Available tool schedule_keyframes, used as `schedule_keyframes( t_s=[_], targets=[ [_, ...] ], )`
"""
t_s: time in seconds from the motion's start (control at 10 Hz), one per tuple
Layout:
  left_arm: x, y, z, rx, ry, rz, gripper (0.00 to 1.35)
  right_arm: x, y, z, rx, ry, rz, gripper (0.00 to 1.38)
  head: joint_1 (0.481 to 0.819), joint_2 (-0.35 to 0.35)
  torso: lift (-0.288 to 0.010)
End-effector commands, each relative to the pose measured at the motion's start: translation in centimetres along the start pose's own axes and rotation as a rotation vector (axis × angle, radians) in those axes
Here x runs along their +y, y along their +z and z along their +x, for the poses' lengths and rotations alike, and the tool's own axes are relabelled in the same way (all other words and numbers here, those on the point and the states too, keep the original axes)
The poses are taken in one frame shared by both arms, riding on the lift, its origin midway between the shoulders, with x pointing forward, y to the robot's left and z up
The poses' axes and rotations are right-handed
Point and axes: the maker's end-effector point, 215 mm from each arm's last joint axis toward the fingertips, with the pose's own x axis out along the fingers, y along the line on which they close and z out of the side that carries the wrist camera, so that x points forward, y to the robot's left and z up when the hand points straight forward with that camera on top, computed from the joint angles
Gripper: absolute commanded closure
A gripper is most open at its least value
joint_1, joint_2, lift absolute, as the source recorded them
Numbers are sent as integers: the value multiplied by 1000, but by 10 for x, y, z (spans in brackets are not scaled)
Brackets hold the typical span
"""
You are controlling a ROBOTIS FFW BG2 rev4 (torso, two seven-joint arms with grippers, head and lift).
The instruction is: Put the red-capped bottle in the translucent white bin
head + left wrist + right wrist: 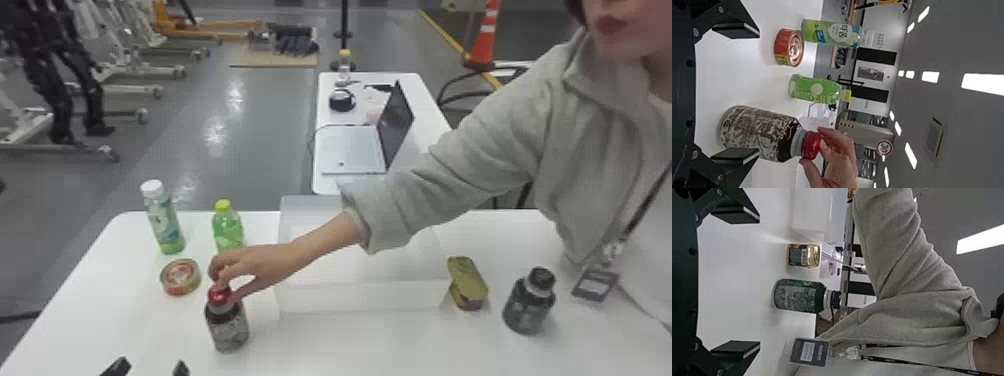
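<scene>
Red-capped bottle on the white surface, left of the translucent white bin; a person's hand pinches its cap. Whether the hand is setting it down, steadying it or about to lift it, cannot tell. Left gripper: fingers spread, nothing between them, on the robot's side of the bottle. Right gripper: likewise spread and empty, facing the dark-capped bottle and the gold-lidded tin. Judged stage: pre-grasp, transfer not begun. Main hazard: closing in while the hand is on the cap could pinch fingers or set up a tug on the bottle; best to wait for release. Second: bottle lies right of the left gripper's centre, so a straight advance may drive the right-hand finger into it and topple it. Third: the sleeve crosses above the bin, so an early carry could strike the arm.
</scene>
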Motion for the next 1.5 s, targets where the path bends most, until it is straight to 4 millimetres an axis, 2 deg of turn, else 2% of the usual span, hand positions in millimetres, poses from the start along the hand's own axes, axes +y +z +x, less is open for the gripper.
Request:
schedule_keyframes(
  t_s=[0.0,1.4],
  targets=[
    [-2,0,1,-1,-6,1,234,1,0,0,0,-2,3,165,549,0,-100],
    [-4,-1,4,-4,-13,-8,234,0,-1,1,-1,-4,6,167,549,0,-100]
  ],
)
